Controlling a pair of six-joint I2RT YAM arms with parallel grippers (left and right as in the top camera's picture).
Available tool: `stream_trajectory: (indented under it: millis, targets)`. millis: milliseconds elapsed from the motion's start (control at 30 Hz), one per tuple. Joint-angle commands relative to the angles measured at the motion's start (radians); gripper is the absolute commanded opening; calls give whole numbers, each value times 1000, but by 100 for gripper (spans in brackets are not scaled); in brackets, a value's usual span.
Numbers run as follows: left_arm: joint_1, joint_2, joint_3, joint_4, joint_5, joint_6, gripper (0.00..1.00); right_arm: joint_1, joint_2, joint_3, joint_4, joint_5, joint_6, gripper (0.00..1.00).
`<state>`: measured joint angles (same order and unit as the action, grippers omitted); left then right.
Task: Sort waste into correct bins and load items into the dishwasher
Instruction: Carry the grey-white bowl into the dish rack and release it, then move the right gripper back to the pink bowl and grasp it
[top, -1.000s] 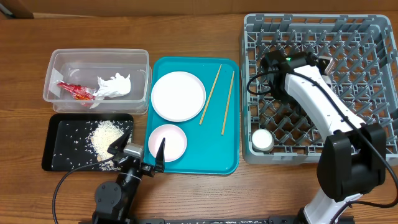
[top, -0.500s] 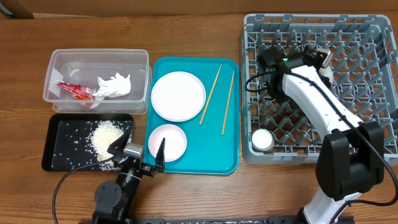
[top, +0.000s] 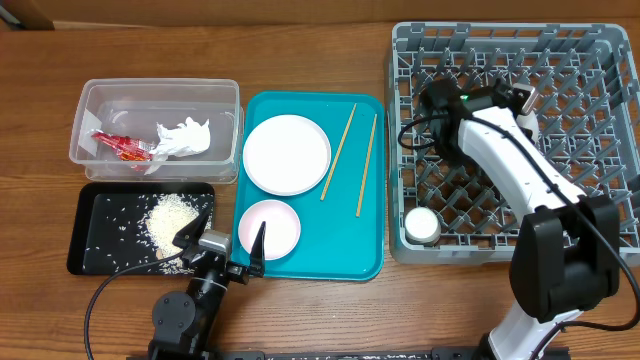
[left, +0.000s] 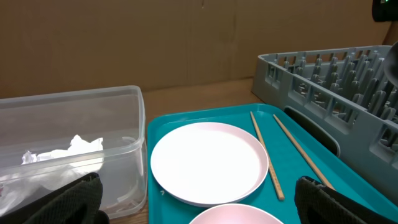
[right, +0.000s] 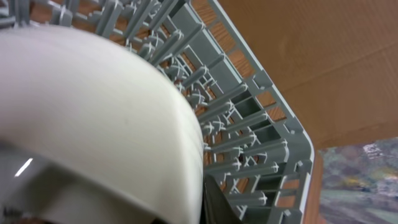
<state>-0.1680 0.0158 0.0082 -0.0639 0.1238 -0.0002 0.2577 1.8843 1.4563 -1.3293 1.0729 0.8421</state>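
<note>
Right jaws gripping smooth pale rounded bowl (right: 93, 106), above grey pegged rack (right: 249, 124)

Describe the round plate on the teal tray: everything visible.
The plate is round, pale pink-white, smooth and faintly glossy, like ceramic or plastic, with a shallow raised rim. It is empty. It lies flat, right side up, in the far left part of the teal tray. The pink bowl sits just off its near edge; contact cannot be told. A wooden chopstick lies close along its right side.

Glossy teal tray (top: 362, 250), wooden chopsticks (top: 338, 153)
</note>
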Motion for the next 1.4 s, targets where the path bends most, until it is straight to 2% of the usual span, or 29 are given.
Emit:
stream_trajectory:
  millis: [0, 33, 133, 200, 300, 400, 433, 467, 600, 633, 733, 800, 867, 1000, 1133, 1200, 1267, 1300, 1333, 1367]
  targets:
    - [5, -5, -3, -3, 0, 0, 100, 37, 8, -29, -37, -84, 10, 11]
    - [5, -5, -3, -3, 0, 0, 100, 46, 8, -28, -51, -84, 28, 24]
    - [5, -5, -3, -3, 0, 0, 100, 65, 8, -21, -94, -89, 83, 27]
    - [5, -5, -3, -3, 0, 0, 100, 80, 8, -10, -125, -106, 116, 34]
    - [5, -5, -3, -3, 0, 0, 100, 105, 3, 23, -163, -177, 131, 36]
    - [5, -5, -3, -3, 0, 0, 100, 169, -23, 98, -179, -351, 116, 68]
    - [5, -5, -3, -3, 0, 0, 100, 187, -29, 117, -174, -386, 96, 75]
    - [5, -5, -3, -3, 0, 0, 100, 206, -35, 135, -163, -423, 65, 78]
    - [5, -5, -3, -3, 0, 0, 100, 297, -52, 188, -43, -653, -132, 81]
    - [5, -5, -3, -3, 0, 0, 100, 337, -53, 189, 45, -847, -244, 81]
    - [5, -5, -3, -3, 0, 0, 100, 391, -51, 179, 160, -1161, -346, 80]
    - [5, -5, -3, -3, 0, 0, 100, 426, -47, 170, 214, -1252, -348, 79]
    - [5, -5, -3, -3, 0, 0, 100, 468, -35, 156, 262, -1279, -325, 77]
    - [5, -5, -3, -3, 0, 0, 100, 548, -10, 93, 331, -1263, -203, 68]
    - [5, -5, -3, -3, 0, 0, 100, 599, 16, -8, 415, -1239, -77, 67]
    - [5, -5, -3, -3, 0, 0, 100, 611, 38, -53, 465, -1239, -37, 62]
    - [5, -5, -3, -3, 0, 0, 100, 612, 61, -84, 493, -1243, 3, 51]
    - [5, -5, -3, -3, 0, 0, 100, 612, 79, -107, 502, -1244, 24, 33]
    - [5, -5, -3, -3, 0, 0, 100, 610, 83, -110, 499, -1246, 23, 22]
    - [5, -5, -3, -3, 0, 0, 100, 607, 84, -110, 493, -1241, 23, 15]
